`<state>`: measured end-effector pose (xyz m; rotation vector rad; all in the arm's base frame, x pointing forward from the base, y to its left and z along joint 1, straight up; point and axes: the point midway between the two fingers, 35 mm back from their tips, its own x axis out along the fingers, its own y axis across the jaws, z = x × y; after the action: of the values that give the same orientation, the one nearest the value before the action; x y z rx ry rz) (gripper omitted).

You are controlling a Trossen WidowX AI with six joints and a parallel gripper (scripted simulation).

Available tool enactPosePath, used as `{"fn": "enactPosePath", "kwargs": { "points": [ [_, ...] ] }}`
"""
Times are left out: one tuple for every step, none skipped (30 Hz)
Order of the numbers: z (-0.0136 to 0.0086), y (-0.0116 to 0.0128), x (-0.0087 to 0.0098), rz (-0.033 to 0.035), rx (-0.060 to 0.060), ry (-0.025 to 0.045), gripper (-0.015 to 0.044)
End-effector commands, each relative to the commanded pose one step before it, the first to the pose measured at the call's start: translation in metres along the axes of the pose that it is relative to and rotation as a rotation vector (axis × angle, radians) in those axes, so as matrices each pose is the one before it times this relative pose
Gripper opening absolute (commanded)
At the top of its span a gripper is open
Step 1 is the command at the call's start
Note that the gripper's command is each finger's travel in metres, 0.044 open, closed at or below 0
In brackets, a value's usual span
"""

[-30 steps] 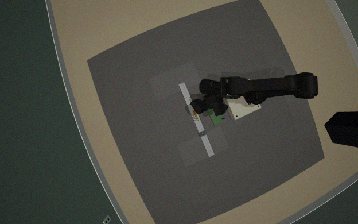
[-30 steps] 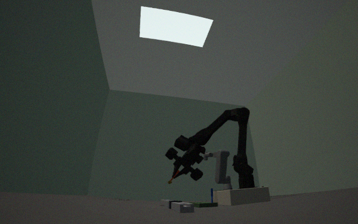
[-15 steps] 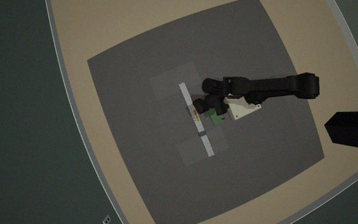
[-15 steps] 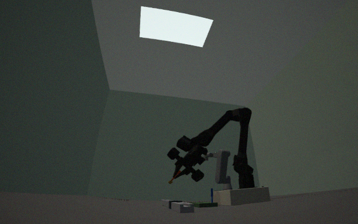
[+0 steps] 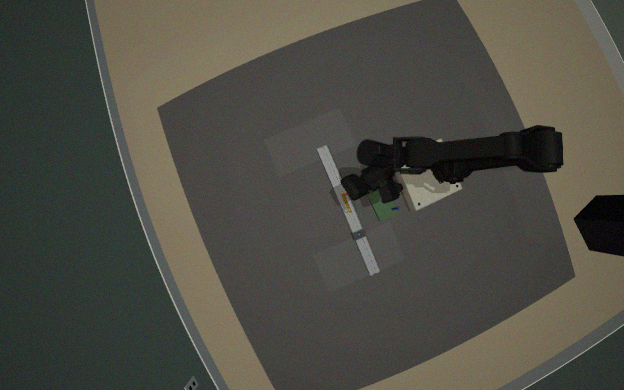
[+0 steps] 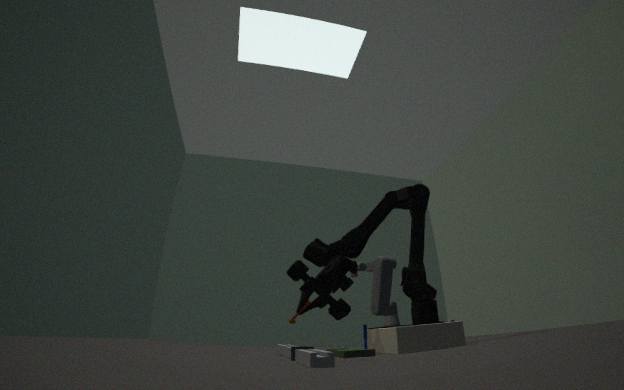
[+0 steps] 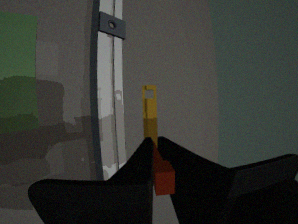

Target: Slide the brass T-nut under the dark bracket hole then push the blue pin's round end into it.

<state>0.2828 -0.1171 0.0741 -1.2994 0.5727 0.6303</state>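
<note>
My gripper (image 6: 303, 309) (image 7: 153, 143) is shut on the orange handle (image 5: 345, 195) (image 6: 305, 305) (image 7: 164, 182) of the T-nut. The brass nut (image 5: 347, 205) (image 6: 292, 321) (image 7: 150, 110) points away past the fingertips, tilted down, in the air above the aluminum rail (image 5: 327, 162) (image 6: 317, 360) (image 7: 105, 75). In the wrist view it shows to the right of the slot. The dark bracket (image 5: 355, 235) (image 6: 293, 353) (image 7: 117, 31) sits across the rail, its hole visible. The blue pin (image 5: 395, 208) (image 6: 365, 337) stands upright in the green tray (image 5: 382, 212) (image 6: 355, 353) (image 7: 17, 50).
The pale base block (image 5: 417, 195) (image 6: 425, 340) under the arm stands close beside the tray. A grey arm-like shape (image 6: 382, 287) shows behind it in the exterior view. A black block (image 5: 602, 225) is at the right edge of the top view.
</note>
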Motion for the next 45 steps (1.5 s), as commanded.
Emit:
{"fn": "enactPosePath", "kwargs": {
  "points": [
    [-0.00097, 0.00498, 0.00506, 0.00249, -0.0017, -0.00108, -0.0150],
    [-0.00028, 0.00107, 0.00116, -0.00003, 0.0000, 0.00025, -0.0150],
    [-0.00027, 0.00108, 0.00114, -0.00003, 0.0000, 0.00025, -0.0150],
    [-0.00027, 0.00108, 0.00113, -0.00003, 0.0000, 0.00025, -0.0150],
    [-0.00026, 0.00109, 0.00112, -0.00003, 0.0000, 0.00025, -0.0150],
    [-0.00025, 0.00110, 0.00112, -0.00002, 0.0000, 0.00025, -0.0150],
    [-0.00024, 0.00111, 0.00111, -0.00002, 0.0000, 0.00025, -0.0150],
    [-0.00023, 0.00111, 0.00109, -0.00002, 0.0000, 0.00025, -0.0150],
    [-0.00022, 0.00112, 0.00108, -0.00002, 0.0000, 0.00025, -0.0150],
    [-0.00021, 0.00113, 0.00107, -0.00002, 0.0000, 0.00025, -0.0150],
    [-0.00020, 0.00113, 0.00106, -0.00002, 0.0000, 0.00024, -0.0150],
    [-0.00019, 0.00114, 0.00105, -0.00002, 0.0000, 0.00024, -0.0150],
    [-0.00018, 0.00114, 0.00104, -0.00002, 0.0000, 0.00024, -0.0150],
    [-0.00017, 0.00115, 0.00103, -0.00002, 0.0000, 0.00024, -0.0150],
    [-0.00016, 0.00115, 0.00102, -0.00002, 0.0000, 0.00024, -0.0150],
    [-0.00015, 0.00116, 0.00101, -0.00001, 0.0000, 0.00024, -0.0150],
    [-0.00011, 0.00091, 0.00077, -0.00001, 0.0000, 0.00019, -0.0150],
    [-0.00007, 0.00055, 0.00046, -0.00001, 0.0000, 0.00011, -0.0150],
    [-0.00002, 0.00018, 0.00015, 0.00000, 0.0000, 0.00004, -0.0150],
    [-0.00002, 0.00007, 0.00008, 0.00000, 0.0000, 0.00000, -0.0150],
    [-0.00004, 0.00013, 0.00015, 0.00000, 0.0000, 0.00001, -0.0150],
    [-0.00006, 0.00019, 0.00022, 0.00000, 0.0000, 0.00001, -0.0150],
    [-0.00008, 0.00025, 0.00030, 0.00000, 0.0000, 0.00002, -0.0150],
    [-0.00010, 0.00032, 0.00037, 0.00001, 0.0000, 0.00002, -0.0150],
    [-0.00012, 0.00037, 0.00044, 0.00001, 0.0000, 0.00003, -0.0150],
    [-0.00013, 0.00040, 0.00046, 0.00001, 0.0000, 0.00003, -0.0150],
    [-0.00013, 0.00040, 0.00046, 0.00001, 0.0000, 0.00003, -0.0150],
    [-0.00012, 0.00040, 0.00046, 0.00001, 0.0000, 0.00003, -0.0150],
    [-0.00012, 0.00041, 0.00046, 0.00001, 0.0000, 0.00003, -0.0150],
    [-0.00012, 0.00041, 0.00046, 0.00001, 0.0000, 0.00003, -0.0150],
    [-0.00012, 0.00041, 0.00046, 0.00001, 0.0000, 0.00003, -0.0150],
    [-0.00012, 0.00041, 0.00045, 0.00001, 0.0000, 0.00003, -0.0150],
    [-0.00012, 0.00041, 0.00045, 0.00001, 0.0000, 0.00003, -0.0150],
    [-0.00012, 0.00041, 0.00045, 0.00001, 0.0000, 0.00003, -0.0150],
    [-0.00011, 0.00041, 0.00045, 0.00001, 0.0000, 0.00003, -0.0150],
    [-0.00011, 0.00041, 0.00045, 0.00001, 0.0000, 0.00003, -0.0150],
    [-0.00011, 0.00041, 0.00045, 0.00001, 0.0000, 0.00003, -0.0150],
    [-0.00011, 0.00042, 0.00044, 0.00001, 0.0000, 0.00003, -0.0150],
    [-0.00011, 0.00042, 0.00044, 0.00001, 0.0000, 0.00003, -0.0150],
    [-0.00011, 0.00042, 0.00044, 0.00001, 0.0000, 0.00003, -0.0150],
    [-0.00010, 0.00042, 0.00044, 0.00001, 0.0000, 0.00003, -0.0150],
    [-0.00010, 0.00042, 0.00044, 0.00001, 0.0000, 0.00003, -0.0150],
    [-0.00010, 0.00042, 0.00044, 0.00001, 0.0000, 0.00003, -0.0150],
    [-0.00010, 0.00042, 0.00043, 0.00001, 0.0000, 0.00003, -0.0150],
    [-0.00010, 0.00042, 0.00043, 0.00001, 0.0000, 0.00003, -0.0150]
  ]
}}
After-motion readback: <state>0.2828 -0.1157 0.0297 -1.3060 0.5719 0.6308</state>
